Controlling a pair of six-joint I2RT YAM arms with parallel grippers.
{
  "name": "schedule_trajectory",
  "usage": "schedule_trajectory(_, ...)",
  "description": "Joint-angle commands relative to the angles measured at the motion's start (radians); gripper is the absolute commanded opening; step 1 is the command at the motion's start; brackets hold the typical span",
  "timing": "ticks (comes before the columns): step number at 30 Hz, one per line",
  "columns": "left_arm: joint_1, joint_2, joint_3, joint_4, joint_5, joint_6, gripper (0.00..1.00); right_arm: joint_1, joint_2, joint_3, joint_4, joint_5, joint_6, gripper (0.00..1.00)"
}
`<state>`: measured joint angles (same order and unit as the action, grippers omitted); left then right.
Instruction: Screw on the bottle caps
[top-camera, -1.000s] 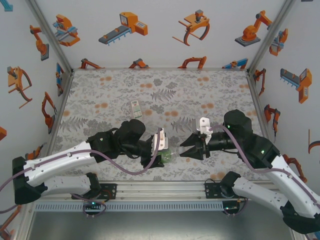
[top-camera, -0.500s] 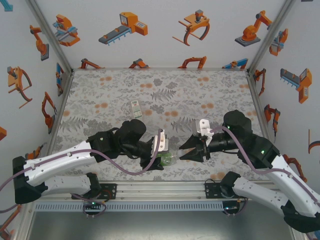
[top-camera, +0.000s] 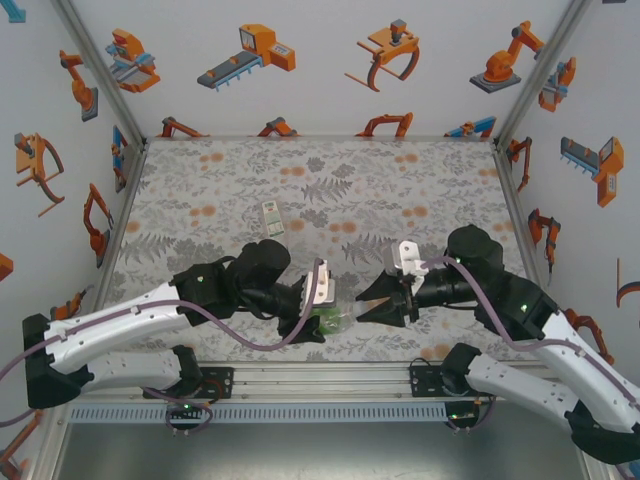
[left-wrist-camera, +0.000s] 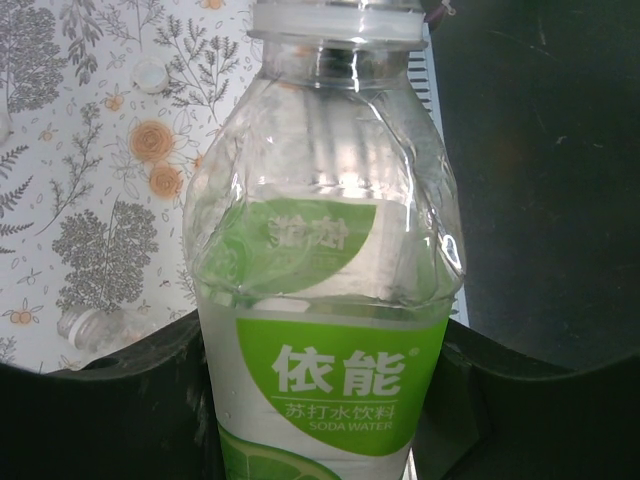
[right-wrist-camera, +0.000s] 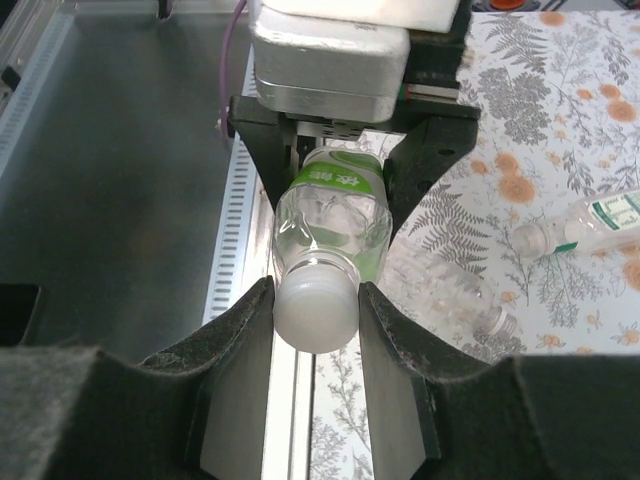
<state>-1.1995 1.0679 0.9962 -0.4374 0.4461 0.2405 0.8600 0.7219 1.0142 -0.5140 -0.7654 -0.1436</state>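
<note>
Floral-printed tabletop (top-camera: 420, 190) lay under both arms. At left, the left gripper (top-camera: 322, 318) clamped the green-labelled bottle (left-wrist-camera: 330, 300) — label reading "依能", "苏打水饮料", "SODA WATER" — its long axis level, neck pointing right. Directly in line, the right gripper (top-camera: 368, 305) pinched the white cap (right-wrist-camera: 314, 312) set on that mouth — so the twisting looked to fall to the right arm.

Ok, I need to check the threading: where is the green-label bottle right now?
Top view: above the table's front edge, centre, the green-label bottle is held sideways in the left gripper, with the right gripper closed on its cap.
</note>
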Motion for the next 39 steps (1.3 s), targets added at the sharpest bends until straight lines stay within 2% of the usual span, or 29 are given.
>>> schedule_trajectory(1, -0.005, -0.037, 0.011, 0.122, -0.043, -0.018, 0.0, 0.014, -0.01, -0.04, 0.065, 0.061, 0.183, 0.0)
schedule_trajectory(9, -0.006, -0.05, 0.006, 0.135, -0.106, 0.008, 0.0, 0.014, 0.004, -0.057, 0.065, 0.288, 0.681, 0.0)
schedule_trajectory(14, -0.005, -0.037, 0.011, 0.135, -0.086, 0.019, 0.0, 0.014, 0.017, -0.057, 0.029, 0.4, 0.98, 0.0)
schedule_trajectory(17, -0.005, -0.033, 0.008, 0.152, -0.073, 0.021, 0.0, 0.014, 0.046, -0.057, -0.012, 0.427, 1.176, 0.0)
schedule_trajectory(20, -0.005, -0.032, 0.008, 0.158, -0.06, 0.026, 0.0, 0.014, 0.088, -0.047, -0.043, 0.397, 1.318, 0.0)
schedule_trajectory(23, -0.005, -0.033, 0.004, 0.164, -0.042, 0.035, 0.0, 0.014, 0.117, -0.024, -0.067, 0.379, 1.366, 0.0)
schedule_trajectory(26, -0.005, -0.032, 0.008, 0.159, -0.032, 0.037, 0.0, 0.014, 0.132, 0.018, -0.152, 0.422, 1.36, 0.0)
schedule_trajectory(34, -0.005, -0.034, 0.005, 0.151, -0.176, 0.023, 0.0, 0.014, 0.161, 0.013, -0.14, 0.448, 1.446, 0.0)
schedule_trajectory(39, -0.007, -0.041, -0.015, 0.162, -0.185, 0.034, 0.0, 0.014, 0.175, 0.056, -0.153, 0.505, 1.453, 0.23)
